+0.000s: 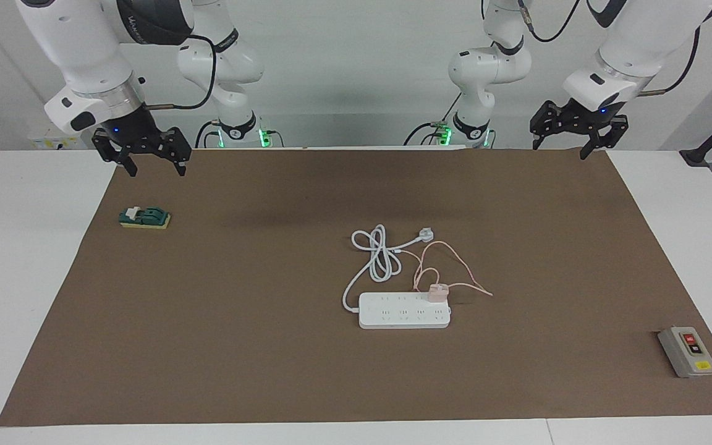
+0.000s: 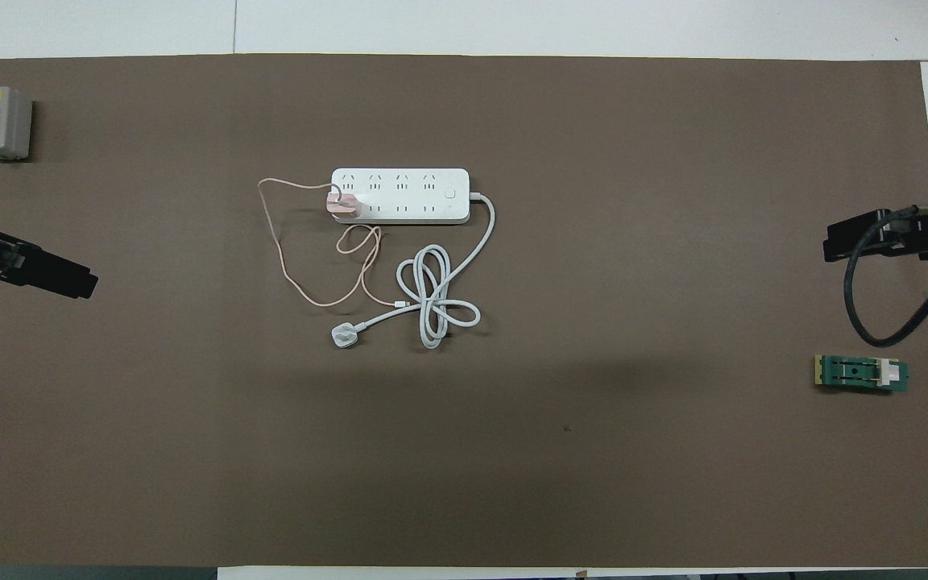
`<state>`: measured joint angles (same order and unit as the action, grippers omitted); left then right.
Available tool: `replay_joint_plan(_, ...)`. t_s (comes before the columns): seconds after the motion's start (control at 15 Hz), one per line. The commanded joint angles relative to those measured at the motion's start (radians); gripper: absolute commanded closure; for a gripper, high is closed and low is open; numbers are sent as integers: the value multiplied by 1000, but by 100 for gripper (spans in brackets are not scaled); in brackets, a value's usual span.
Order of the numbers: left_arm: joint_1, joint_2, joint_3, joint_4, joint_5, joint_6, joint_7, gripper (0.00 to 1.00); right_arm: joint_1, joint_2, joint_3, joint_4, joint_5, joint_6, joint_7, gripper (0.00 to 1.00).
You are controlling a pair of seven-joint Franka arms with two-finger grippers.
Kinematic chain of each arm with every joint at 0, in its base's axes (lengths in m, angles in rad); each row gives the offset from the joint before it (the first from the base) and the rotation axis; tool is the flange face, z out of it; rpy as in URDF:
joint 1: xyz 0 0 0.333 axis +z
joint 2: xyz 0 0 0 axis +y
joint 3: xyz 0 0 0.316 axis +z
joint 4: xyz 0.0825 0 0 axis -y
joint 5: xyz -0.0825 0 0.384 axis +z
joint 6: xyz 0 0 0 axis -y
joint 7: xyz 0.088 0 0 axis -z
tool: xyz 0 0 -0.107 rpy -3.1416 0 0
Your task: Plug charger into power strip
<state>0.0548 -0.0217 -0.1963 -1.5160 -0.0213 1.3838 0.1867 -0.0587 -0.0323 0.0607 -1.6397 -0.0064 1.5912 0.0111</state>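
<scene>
The pale-pink charger (image 1: 437, 292) sits upright in a socket of the white power strip (image 1: 402, 312), at the strip's end toward the left arm's end of the table. It also shows in the overhead view (image 2: 343, 204) on the strip (image 2: 412, 195). Its thin pink cable (image 1: 455, 262) loops on the mat on the side nearer the robots. My left gripper (image 1: 569, 147) is open and empty, raised over the mat's edge by its base, far from the strip. My right gripper (image 1: 155, 164) is open and empty, and waits raised over its own end of the mat.
The strip's thick white cord (image 1: 377, 250) lies coiled nearer the robots, ending in a white plug (image 1: 425, 235). A grey button box (image 1: 688, 351) stands at the left arm's end. A green switch block (image 1: 144, 217) lies at the right arm's end.
</scene>
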Motion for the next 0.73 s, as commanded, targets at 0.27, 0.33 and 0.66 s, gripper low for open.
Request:
replay_joint_plan(0.27, 7, -72, 0, -84, 1, 36, -99, 0, -12, -17, 8, -17, 17, 6, 10, 0)
replay_joint_plan(0.33, 7, -70, 0, -84, 1, 43, -140, 0, -12, -17, 8, -17, 17, 6, 10, 0)
replay_joint_plan(0.66, -1, -6, 0, 37, 3, -23, -165, 0, -10, -17, 8, -17, 17, 7, 10, 0)
